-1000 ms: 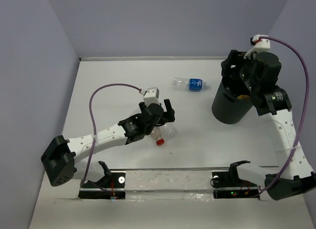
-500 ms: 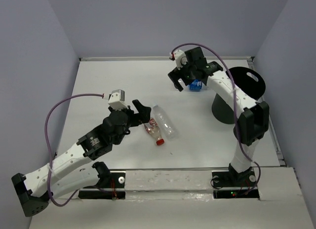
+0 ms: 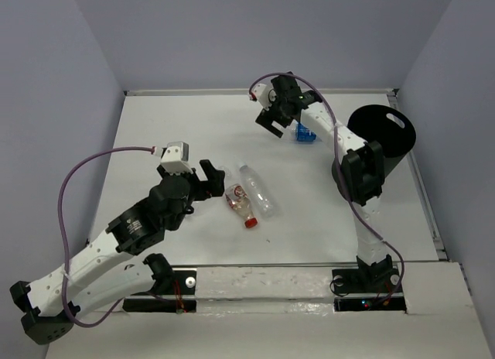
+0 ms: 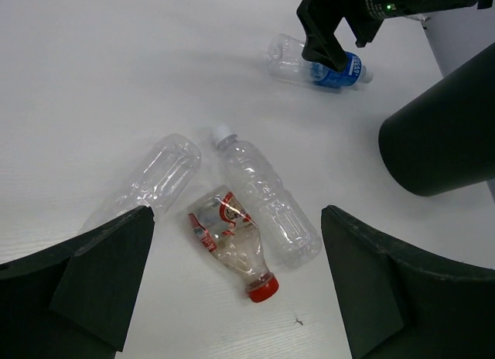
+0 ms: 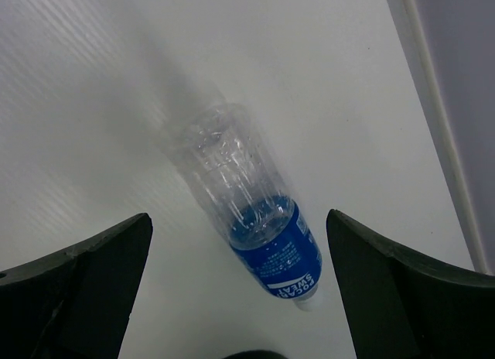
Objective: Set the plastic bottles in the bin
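Observation:
Three clear bottles lie together mid-table: a red-capped bottle (image 3: 241, 206) (image 4: 228, 243), a white-capped bottle (image 3: 259, 190) (image 4: 263, 200), and an unlabelled one (image 4: 158, 177) that my left arm hides in the top view. My left gripper (image 3: 213, 182) (image 4: 236, 212) is open and empty, above and just left of them. A blue-labelled bottle (image 3: 306, 133) (image 5: 259, 212) (image 4: 317, 65) lies at the back. My right gripper (image 3: 277, 124) (image 5: 238, 216) is open above it, one finger on each side, not touching. The black bin (image 3: 379, 146) (image 4: 445, 127) stands at the right.
The white table meets grey walls at the back (image 3: 255, 90) and along the right side (image 3: 418, 173). The right arm reaches past the bin's left side. A metal rail (image 3: 263, 285) runs along the near edge.
My right gripper left the bin's top and swung left to hover over the blue-labelled bottle. My left arm drew back to the left, off the red-capped bottle.

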`<state>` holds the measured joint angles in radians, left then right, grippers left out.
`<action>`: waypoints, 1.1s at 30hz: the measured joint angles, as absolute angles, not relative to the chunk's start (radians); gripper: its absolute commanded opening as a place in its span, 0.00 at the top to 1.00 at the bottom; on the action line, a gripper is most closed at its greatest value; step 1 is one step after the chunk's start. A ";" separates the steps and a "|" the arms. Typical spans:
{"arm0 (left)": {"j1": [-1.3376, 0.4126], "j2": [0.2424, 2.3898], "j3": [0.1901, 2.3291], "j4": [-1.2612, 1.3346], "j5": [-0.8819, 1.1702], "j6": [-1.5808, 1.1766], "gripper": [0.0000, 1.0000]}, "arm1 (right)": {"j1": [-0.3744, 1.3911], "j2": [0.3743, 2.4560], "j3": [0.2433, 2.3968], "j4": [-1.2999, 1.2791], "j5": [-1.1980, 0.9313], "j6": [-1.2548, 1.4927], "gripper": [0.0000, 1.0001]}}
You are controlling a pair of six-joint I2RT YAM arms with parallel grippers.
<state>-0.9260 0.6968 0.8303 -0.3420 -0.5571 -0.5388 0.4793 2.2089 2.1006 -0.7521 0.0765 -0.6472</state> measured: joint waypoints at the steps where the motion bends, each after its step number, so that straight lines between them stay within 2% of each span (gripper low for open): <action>1: -0.925 0.690 0.831 -0.343 -0.565 -0.531 0.01 | 0.479 2.226 2.122 -0.755 0.077 -0.656 0.00; 12: -0.877 0.687 0.814 -0.324 -0.581 -0.478 0.01 | 0.447 2.413 2.216 -0.765 0.029 -0.708 0.01; 15: -0.849 0.693 0.808 -0.319 -0.567 -0.471 0.01 | 0.425 2.443 2.220 -0.778 0.012 -0.715 0.04; 19: -0.813 0.704 0.798 -0.305 -0.537 -0.463 0.01 | 0.400 2.461 2.228 -0.785 -0.017 -0.720 0.16; 22: -0.790 0.705 0.793 -0.302 -0.517 -0.459 0.01 | 0.387 2.462 2.231 -0.783 -0.027 -0.723 0.39; 25: -0.774 0.710 0.793 -0.292 -0.499 -0.458 0.01 | 0.381 2.461 2.231 -0.765 -0.041 -0.719 0.43; 26: -0.770 0.712 0.793 -0.288 -0.493 -0.458 0.01 | 0.381 2.460 2.230 -0.753 -0.051 -0.714 0.49; 33: -0.751 0.737 0.793 -0.284 -0.451 -0.465 0.01 | 0.397 2.370 2.134 -0.611 -0.122 -0.638 0.55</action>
<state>-0.7509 0.7372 0.7925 -0.2844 -0.4511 -0.4652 0.3969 2.3703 2.1338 -0.6106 -0.1223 -0.6380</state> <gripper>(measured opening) 0.990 0.670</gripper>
